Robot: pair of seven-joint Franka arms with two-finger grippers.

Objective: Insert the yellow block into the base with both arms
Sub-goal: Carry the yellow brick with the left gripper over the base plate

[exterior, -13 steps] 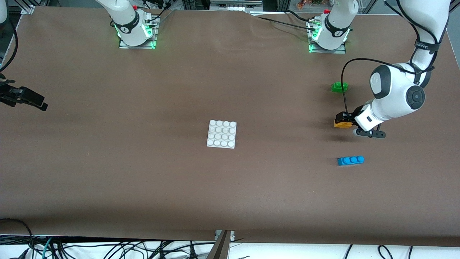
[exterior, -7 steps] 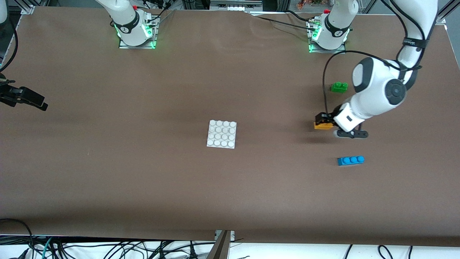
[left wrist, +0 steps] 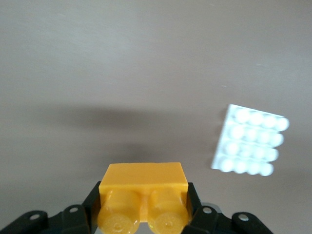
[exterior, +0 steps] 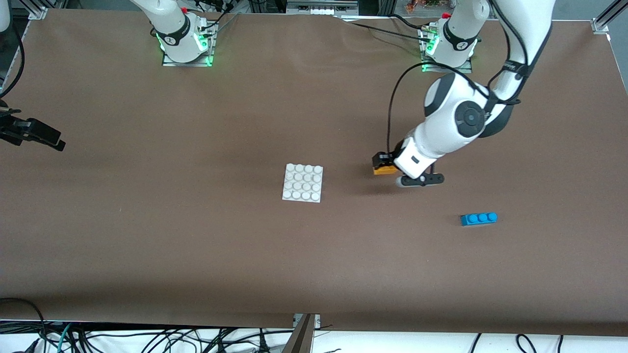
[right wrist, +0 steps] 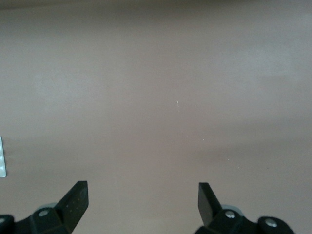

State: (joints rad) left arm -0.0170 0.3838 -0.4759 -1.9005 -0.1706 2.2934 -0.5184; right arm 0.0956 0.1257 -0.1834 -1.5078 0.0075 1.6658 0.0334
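- Front view, far left edge of the frame: right gripper (exterior: 37, 133) hangs over the bare brown table (exterior: 147, 235) at the right arm's end. This arm waits.
- Right wrist view: its two fingers (right wrist: 73, 197) stand wide apart, nothing between them, only tabletop below. A sliver of white shows at the frame's left edge, likely the base; too little to be sure.
- Frame centre: the base (exterior: 303, 182) lies flat on the table, studs up, apart from everything else.
- Right of centre: left gripper (exterior: 381, 162) is clamped on the yellow block (exterior: 384, 169), carried above the table, its shadow falling below and left of it.
- Left wrist view: the yellow block (left wrist: 143, 197) sits pinched between the two black fingers (left wrist: 92, 204), which close on its short ends. Studs face the camera, so the long axis runs across the jaws.
- Key relation: the base (left wrist: 249, 140) lies to the left of the held block in the front view, at about the same height in the frame, with open table between them. The left arm is much the nearer to it; the right gripper is well apart from it.
- Judgement: transport stage, insertion not yet begun. The block needs squaring to the stud grid before pressing down.
- Lower right: blue brick (exterior: 479, 218) lies on the table, untouched.
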